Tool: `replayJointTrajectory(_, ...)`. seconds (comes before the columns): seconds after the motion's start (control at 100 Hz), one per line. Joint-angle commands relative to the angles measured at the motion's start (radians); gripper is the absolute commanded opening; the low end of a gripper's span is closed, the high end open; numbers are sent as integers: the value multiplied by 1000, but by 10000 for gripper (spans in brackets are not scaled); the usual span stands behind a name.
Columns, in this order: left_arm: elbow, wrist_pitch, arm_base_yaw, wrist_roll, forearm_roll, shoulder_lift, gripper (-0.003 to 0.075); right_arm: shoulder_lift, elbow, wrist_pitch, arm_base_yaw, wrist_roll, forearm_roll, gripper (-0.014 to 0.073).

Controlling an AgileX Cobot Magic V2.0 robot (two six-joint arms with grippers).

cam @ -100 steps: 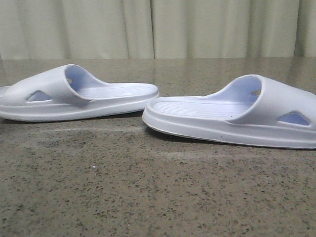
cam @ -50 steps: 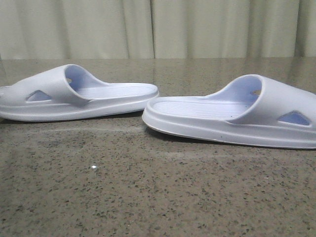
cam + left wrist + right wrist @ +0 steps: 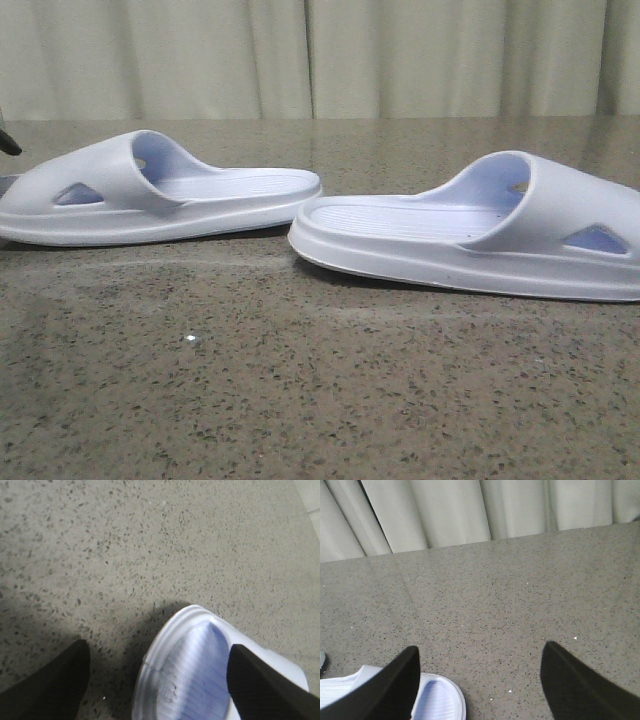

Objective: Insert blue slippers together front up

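Observation:
Two pale blue-white slippers lie sole-down on the speckled table. The left slipper point(image 3: 150, 190) has its strap to the left. The right slipper point(image 3: 480, 235) has its strap to the right, and their open ends nearly meet. My left gripper point(image 3: 157, 680) is open above a rounded end of a slipper point(image 3: 190, 670), whose ribbed footbed lies between the fingers. A dark fingertip point(image 3: 8, 145) shows at the front view's left edge. My right gripper point(image 3: 480, 685) is open and empty over bare table, with a slipper's end point(image 3: 437, 700) beside one finger point(image 3: 385, 690).
The speckled stone tabletop point(image 3: 320, 400) stretches round the slippers. Pale curtains point(image 3: 320, 60) hang behind the table's far edge. A few small white specks point(image 3: 190, 340) lie on the table in front of the slippers.
A dark fingertip has come into the front view at its left edge, beside the left slipper. Both slippers lie where they were.

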Motion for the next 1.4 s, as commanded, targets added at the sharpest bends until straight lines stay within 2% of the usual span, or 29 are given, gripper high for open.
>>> replayJointTrajectory(0.0, -23, 25, -7, -1, -29, 22, 513, 21, -32, -84, -7, 4, 0, 444)
replayJointTrajectory(0.14, -39, 40, -16, 1, -40, 58, 465, 21, -32, -84, -7, 4, 0, 444)
replayJointTrajectory(0.42, -67, 48, -111, 3, -40, 107, 384, 21, -32, -84, -7, 4, 0, 444)
replayJointTrajectory(0.56, -67, 46, -115, 3, -40, 114, 327, 21, -32, -84, -7, 4, 0, 444)
replayJointTrajectory(0.7, -67, 38, -115, 3, -40, 116, 184, 21, -32, -84, -7, 4, 0, 444)
replayJointTrajectory(0.82, -67, 21, -115, 17, -38, 116, 16, 21, -30, -84, -7, 4, 0, 444)
replayJointTrajectory(0.99, -69, 3, -115, 35, -43, 116, 27, 21, -26, -84, -7, 4, 0, 444)
replayJointTrajectory(1.11, -69, 3, -115, 88, -108, 100, 27, 21, -26, -98, -7, 4, 0, 444)
replayJointTrajectory(1.21, -69, -6, -115, 130, -162, 57, 27, 21, -26, -102, -7, 4, 0, 444)
replayJointTrajectory(1.39, -69, 2, -104, 132, -164, -64, 27, 21, -26, -102, -7, 4, 0, 444)
